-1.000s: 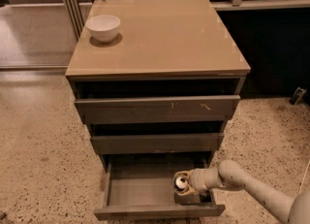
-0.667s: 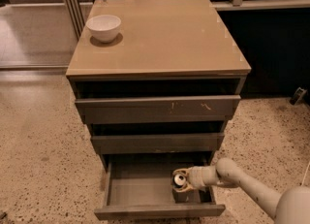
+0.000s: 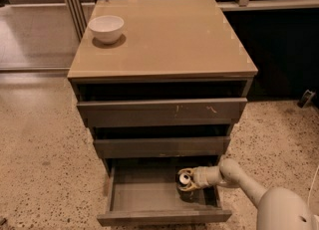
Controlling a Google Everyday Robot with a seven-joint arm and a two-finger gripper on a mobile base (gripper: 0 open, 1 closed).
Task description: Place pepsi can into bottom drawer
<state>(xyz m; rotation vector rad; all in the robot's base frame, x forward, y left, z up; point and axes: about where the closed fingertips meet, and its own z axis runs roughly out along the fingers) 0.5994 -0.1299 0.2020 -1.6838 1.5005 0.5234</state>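
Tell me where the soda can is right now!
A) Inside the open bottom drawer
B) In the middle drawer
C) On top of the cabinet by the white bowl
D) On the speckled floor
A: the pepsi can stands upright inside the pulled-out bottom drawer, toward its right side, and the gripper is down in that drawer right at the can.

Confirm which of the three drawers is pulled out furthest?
The bottom drawer: its grey inside shows, with the gripper in it at the pepsi can. The top drawer and middle drawer sit barely ajar.
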